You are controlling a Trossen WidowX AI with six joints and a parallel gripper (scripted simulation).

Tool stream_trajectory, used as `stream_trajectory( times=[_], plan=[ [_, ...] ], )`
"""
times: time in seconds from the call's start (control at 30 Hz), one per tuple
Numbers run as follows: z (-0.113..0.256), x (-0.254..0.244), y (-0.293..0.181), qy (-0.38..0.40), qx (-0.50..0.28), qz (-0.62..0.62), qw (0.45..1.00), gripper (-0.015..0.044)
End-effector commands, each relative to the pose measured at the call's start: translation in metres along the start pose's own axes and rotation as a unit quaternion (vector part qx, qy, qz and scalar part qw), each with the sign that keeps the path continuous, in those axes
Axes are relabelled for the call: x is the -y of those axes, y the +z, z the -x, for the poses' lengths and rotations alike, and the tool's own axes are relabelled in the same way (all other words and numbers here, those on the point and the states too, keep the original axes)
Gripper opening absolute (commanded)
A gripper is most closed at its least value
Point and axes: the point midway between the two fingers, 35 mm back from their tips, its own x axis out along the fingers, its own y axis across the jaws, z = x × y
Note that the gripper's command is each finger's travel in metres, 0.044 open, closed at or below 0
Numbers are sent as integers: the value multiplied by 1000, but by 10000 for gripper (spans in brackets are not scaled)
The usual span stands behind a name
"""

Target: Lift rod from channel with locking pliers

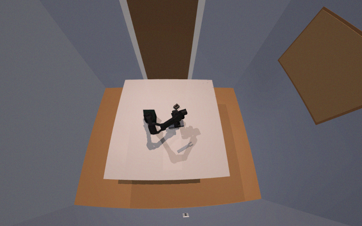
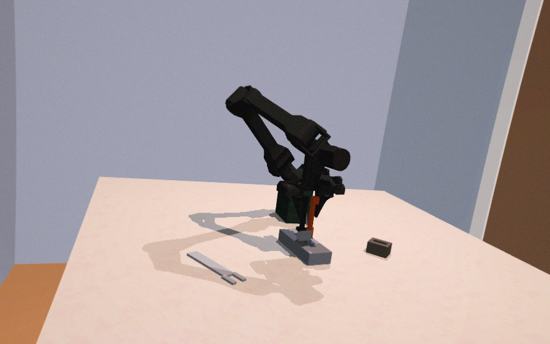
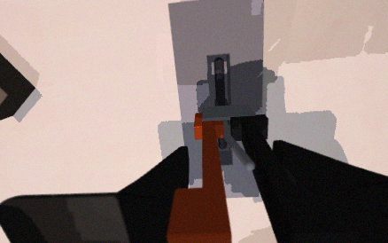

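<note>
So the tabletop (image 1: 149, 165) (image 2: 162, 316) (image 3: 111, 53) is pale pinkish-white. Long grey block (image 2: 320, 258) (image 3: 190, 44) sits right under the hand (image 2: 309, 214) (image 3: 229, 151). Small dark slotted box (image 1: 176, 106) (image 2: 379, 247) (image 3: 15, 95) is off to one side of the hand, and a flat grey fork-ended tool (image 1: 184, 147) (image 2: 209, 263) lies on the other, well apart.
</note>
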Motion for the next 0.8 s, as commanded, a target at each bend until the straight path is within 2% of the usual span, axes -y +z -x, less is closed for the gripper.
stream_trajectory(
  times=[0.0, 0.57, 0.7, 0.77],
  plan=[
    [0, 1, 1, -1, 1, 1, 1000, 228],
    [0, 2, 1, -1, 1, 1, 1000, 221],
    [0, 2, 1, -1, 1, 1, 1000, 116],
    [0, 2, 1, -1, 1, 1, 1000, 101]
  ],
)
